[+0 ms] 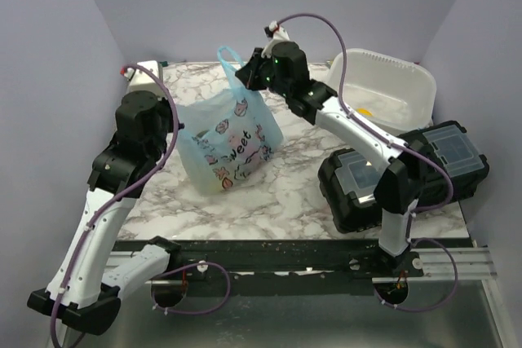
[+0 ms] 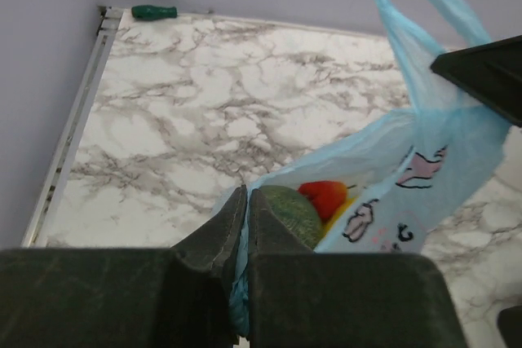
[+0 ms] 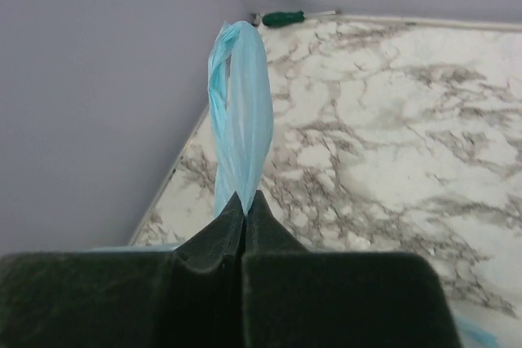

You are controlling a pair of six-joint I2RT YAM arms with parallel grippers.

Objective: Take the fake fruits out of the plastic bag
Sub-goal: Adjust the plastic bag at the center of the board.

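The left jaws are pressed closed on the rim of the plastic bag, and the right jaws are closed on its loop handle, lifting it while the bag hangs above the worktop. Inside show a green melon and a red fruit. I judge that unloading has not begun. The white tub holds an unclear yellow speck.

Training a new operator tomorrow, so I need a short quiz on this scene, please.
1. What colour is the round fruit nearest the left pincer?
2. Which pincer holds the upright loop handle? A. left pincer B. right pincer C. neither
3. True or false: the fake fruits lie outside the plastic bag.
Key: 1 green; 2 B; 3 false.
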